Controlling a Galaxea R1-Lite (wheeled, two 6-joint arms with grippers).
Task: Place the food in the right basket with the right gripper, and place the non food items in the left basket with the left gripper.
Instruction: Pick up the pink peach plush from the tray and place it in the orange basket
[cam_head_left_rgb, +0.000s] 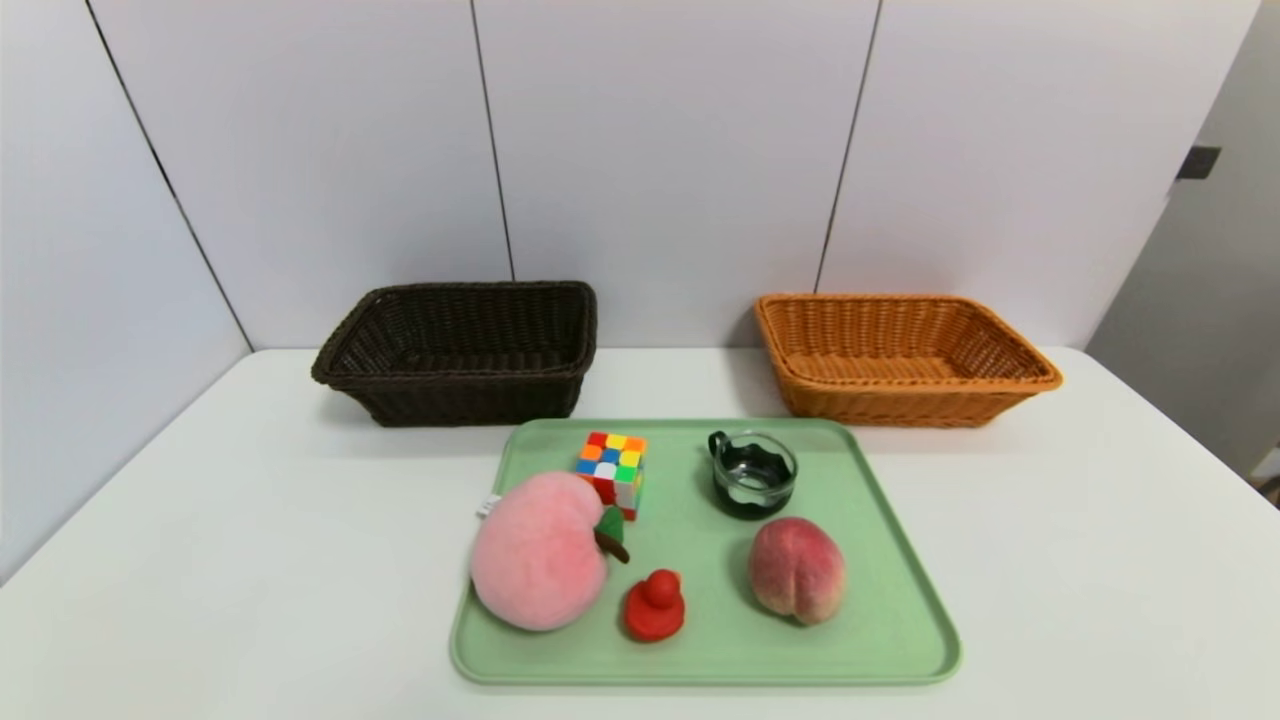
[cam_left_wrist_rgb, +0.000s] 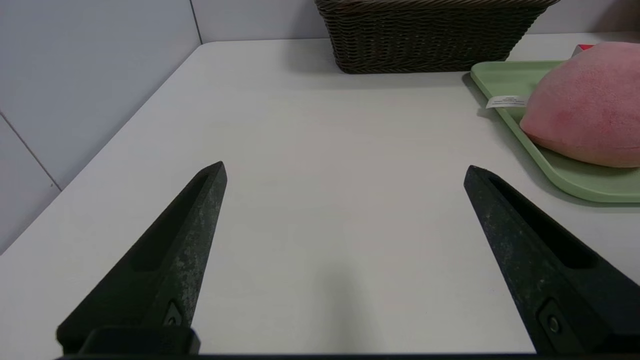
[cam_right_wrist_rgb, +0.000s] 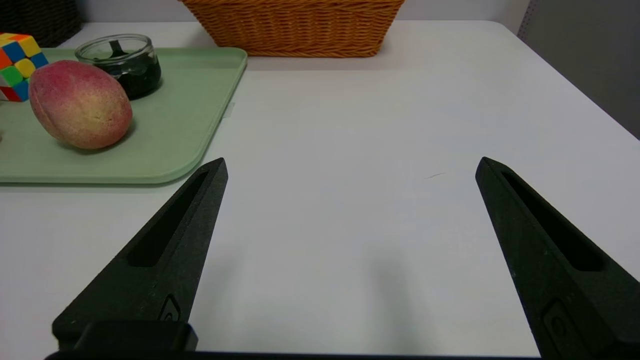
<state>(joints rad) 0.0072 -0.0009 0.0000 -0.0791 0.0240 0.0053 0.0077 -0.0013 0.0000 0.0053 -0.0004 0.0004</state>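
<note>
Over the bare table on either side of the tray, my left gripper (cam_left_wrist_rgb: 345, 175) and right gripper (cam_right_wrist_rgb: 354, 167) both sit spread wide with nothing in them, which I'd read as waiting at the start so neither arm crowds the pick area. Between them the green tray (cam_head_left_rgb: 720, 668) has everything together, I guess so both arms can reach: pink plush (cam_head_left_rgb: 540, 555), cube (cam_head_left_rgb: 612, 470), red duck (cam_head_left_rgb: 656, 607), glass cup (cam_head_left_rgb: 753, 478) and the peach (cam_head_left_rgb: 796, 570), probably my right-hand job. Behind it, the dark basket (cam_head_left_rgb: 470, 395) and orange basket (cam_head_left_rgb: 900, 400) are both empty.
</note>
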